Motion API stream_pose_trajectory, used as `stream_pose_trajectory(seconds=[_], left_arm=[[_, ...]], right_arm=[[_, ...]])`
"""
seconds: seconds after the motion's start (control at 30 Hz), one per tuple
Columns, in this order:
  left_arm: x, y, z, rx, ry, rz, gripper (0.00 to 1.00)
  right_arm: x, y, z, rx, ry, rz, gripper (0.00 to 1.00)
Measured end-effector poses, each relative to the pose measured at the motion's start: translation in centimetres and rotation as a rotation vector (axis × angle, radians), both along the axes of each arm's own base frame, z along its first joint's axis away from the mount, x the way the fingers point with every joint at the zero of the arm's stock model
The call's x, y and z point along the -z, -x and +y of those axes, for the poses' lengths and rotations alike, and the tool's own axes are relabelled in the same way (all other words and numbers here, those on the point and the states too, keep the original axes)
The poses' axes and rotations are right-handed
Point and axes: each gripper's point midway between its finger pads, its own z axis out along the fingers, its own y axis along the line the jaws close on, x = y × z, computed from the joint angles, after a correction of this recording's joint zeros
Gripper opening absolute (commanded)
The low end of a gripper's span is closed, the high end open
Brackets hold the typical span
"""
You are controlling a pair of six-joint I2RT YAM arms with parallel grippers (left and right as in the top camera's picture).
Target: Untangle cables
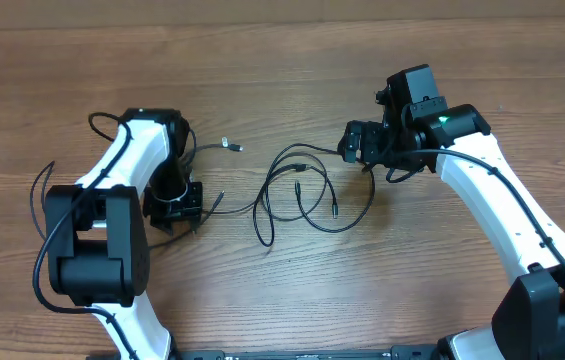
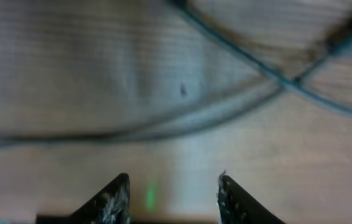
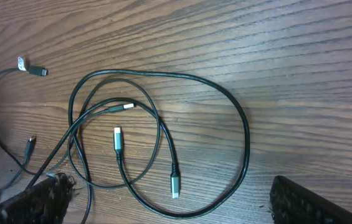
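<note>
The cables (image 3: 160,134), light, limp and thin, lie looped across each other between the grippers and are probably best pinched just behind a free plug (image 3: 117,138); the left gripper (image 2: 172,193) stands part open and the right gripper (image 1: 354,143) wide open, both empty.

Two arms (image 1: 502,210) are counted, with one left pincer (image 2: 172,186) and one right pincer (image 1: 350,142), over one tabletop (image 1: 282,60), on which one tangle of thin black cables (image 3: 246,137) is seen with five small plug ends (image 3: 118,139), the separate cords being uncountable.
</note>
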Motion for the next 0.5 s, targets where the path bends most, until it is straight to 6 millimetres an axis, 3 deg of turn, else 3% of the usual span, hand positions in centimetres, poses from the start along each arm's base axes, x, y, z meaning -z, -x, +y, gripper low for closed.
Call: stream_pose_trajectory(seconds=[0.1, 0.27, 0.33, 0.43, 0.5], left_arm=[[1.6, -0.2, 0.1, 0.002, -0.004, -0.035, 0.61], [3.3, -0.1, 0.1, 0.004, 0.002, -0.079, 0.65], [3.3, -0.2, 0.1, 0.004, 0.002, -0.105, 0.53], [3.3, -0.8, 0.1, 0.004, 0.001, -0.138, 0.06], [3.3, -1.0, 0.2, 0.004, -0.005, -0.149, 0.04]], right_arm=[[0.0, 0.0, 0.0, 0.000, 0.000, 0.000, 1.00], [0.0, 0.0, 0.0, 0.000, 0.000, 0.000, 1.00], [0.0, 0.0, 0.0, 0.000, 0.000, 0.000, 1.00], [0.0, 0.0, 0.0, 0.000, 0.000, 0.000, 1.00], [0.0, 0.0, 0.0, 0.000, 0.000, 0.000, 1.00]])
